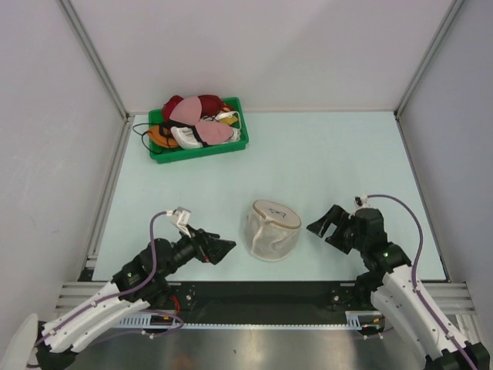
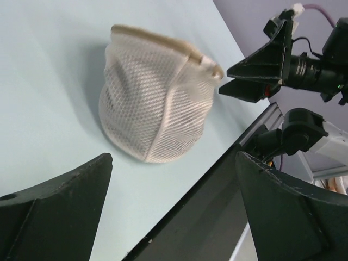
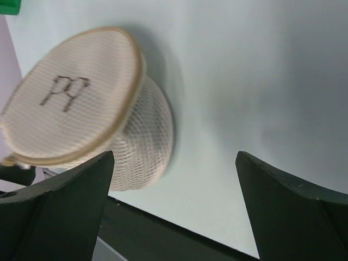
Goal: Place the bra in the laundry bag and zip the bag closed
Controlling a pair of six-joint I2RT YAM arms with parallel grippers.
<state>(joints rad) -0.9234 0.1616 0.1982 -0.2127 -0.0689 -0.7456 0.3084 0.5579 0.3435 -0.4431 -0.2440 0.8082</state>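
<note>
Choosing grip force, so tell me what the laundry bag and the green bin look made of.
Laundry bag: soft cream mesh fabric, matte; open netting shows and the walls crease. A tan, fabric-like binding edges it. Green bin: probably rigid plastic, smooth, slightly shiny; straight walls, even colour.

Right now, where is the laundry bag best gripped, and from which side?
On the bag, grip the lid's tan rim, coming from the right with the right gripper. The rim stands out past the soft mesh as a firmer edge, and that open gripper faces it.

Lab — white panels [image 1: 269, 46], aluminium rails [image 1: 96, 62]
</note>
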